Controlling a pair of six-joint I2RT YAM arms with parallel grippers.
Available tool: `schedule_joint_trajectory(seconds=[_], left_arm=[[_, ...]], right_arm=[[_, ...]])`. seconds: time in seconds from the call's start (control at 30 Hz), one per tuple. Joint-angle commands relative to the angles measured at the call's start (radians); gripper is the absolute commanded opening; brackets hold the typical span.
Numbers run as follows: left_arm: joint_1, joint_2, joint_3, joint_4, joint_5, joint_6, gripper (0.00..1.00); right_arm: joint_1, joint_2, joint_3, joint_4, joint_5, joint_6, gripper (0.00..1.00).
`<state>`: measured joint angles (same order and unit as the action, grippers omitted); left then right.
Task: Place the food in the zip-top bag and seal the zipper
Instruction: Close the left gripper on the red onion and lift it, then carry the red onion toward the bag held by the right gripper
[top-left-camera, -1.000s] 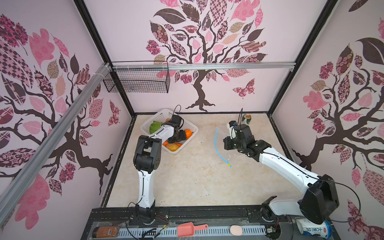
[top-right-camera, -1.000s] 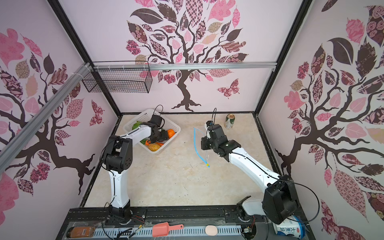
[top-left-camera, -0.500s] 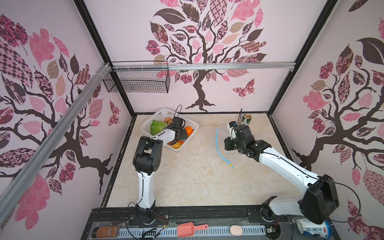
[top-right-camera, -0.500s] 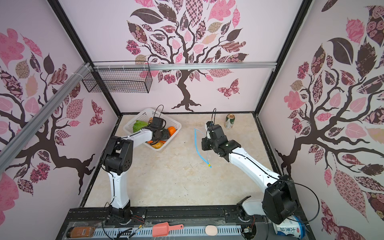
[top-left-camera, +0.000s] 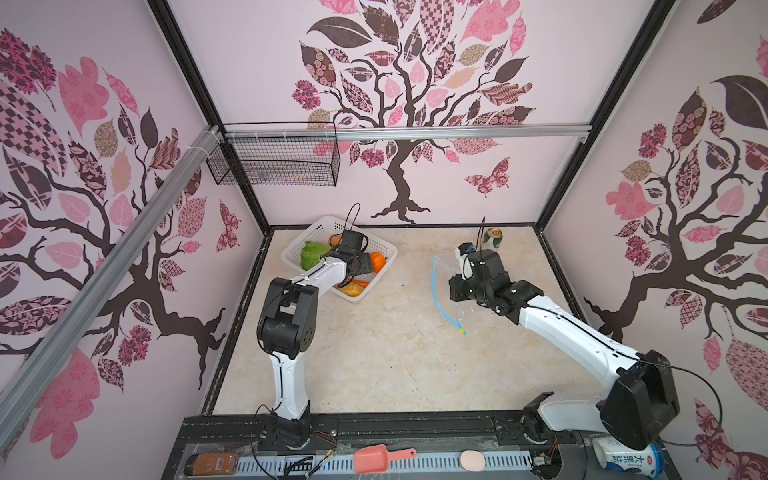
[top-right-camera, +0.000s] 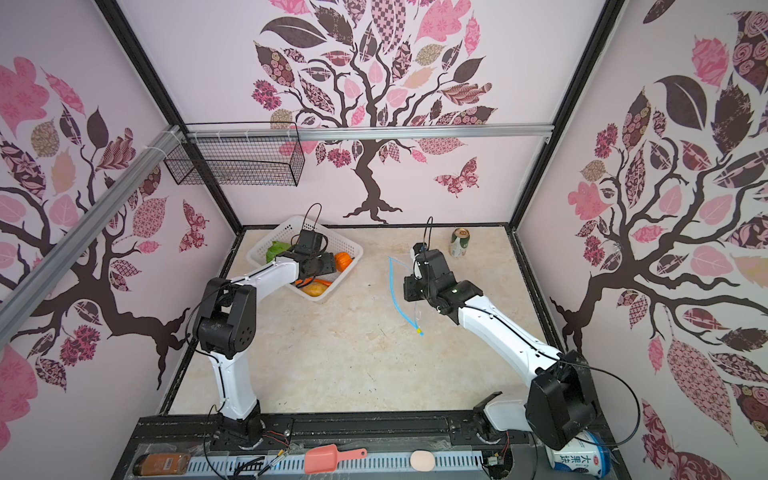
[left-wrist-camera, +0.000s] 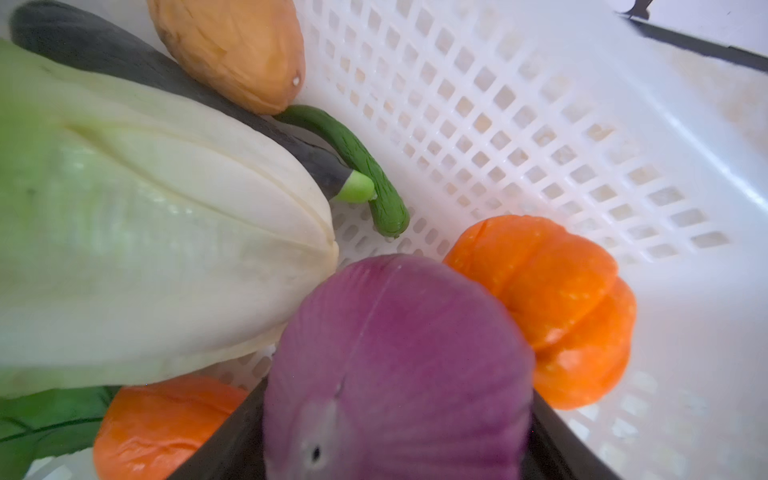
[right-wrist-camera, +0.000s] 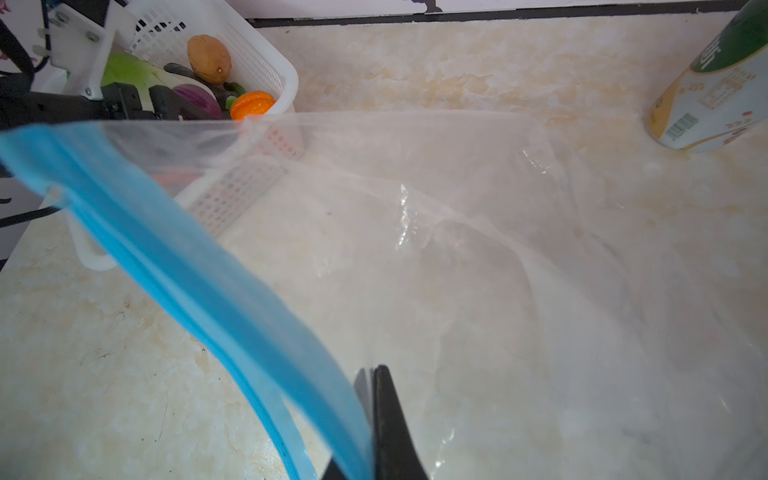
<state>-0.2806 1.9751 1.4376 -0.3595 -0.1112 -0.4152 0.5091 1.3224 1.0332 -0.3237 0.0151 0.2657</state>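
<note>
In the left wrist view my left gripper is shut on the purple onion; a dark finger presses each side of it. Round the onion lie the napa cabbage, pumpkin, carrot, eggplant and a potato, all in the white basket. In both top views that gripper sits low inside the basket. My right gripper is shut on the zip-top bag at its light-blue zipper, lifting one lip so the mouth gapes.
A green-white drink can stands at the back right, just behind the bag. A small green bean-like toy lies in the basket. A black wire basket hangs on the back wall. Bare tabletop lies between basket and bag.
My left gripper has risen a little inside the basket and its jaws have narrowed onto the onion. The right arm and the bag have not moved.
</note>
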Motion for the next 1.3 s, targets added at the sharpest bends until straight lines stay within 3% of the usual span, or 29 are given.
schedule_joint_trajectory(seconds=[0.0, 0.27, 0.83, 1.07, 1.27], left_arm=[[0.015, -0.038, -0.01, -0.027, 0.005, -0.016, 0.2], [0.048, -0.053, 0.019, -0.084, 0.111, -0.04, 0.2], [0.061, -0.341, -0.082, -0.115, 0.581, -0.06, 0.22], [0.0, -0.483, -0.219, 0.02, 0.748, -0.076, 0.23], [-0.1, -0.534, -0.288, 0.118, 0.783, -0.107, 0.23]], right_arm=[[-0.001, -0.051, -0.004, 0.013, 0.003, 0.006, 0.0], [-0.001, -0.052, -0.004, 0.011, 0.006, 0.004, 0.0], [-0.002, -0.034, 0.023, 0.046, -0.023, 0.073, 0.0], [-0.002, 0.042, 0.057, 0.138, -0.119, 0.178, 0.0], [-0.001, 0.11, 0.087, 0.208, -0.212, 0.252, 0.0]])
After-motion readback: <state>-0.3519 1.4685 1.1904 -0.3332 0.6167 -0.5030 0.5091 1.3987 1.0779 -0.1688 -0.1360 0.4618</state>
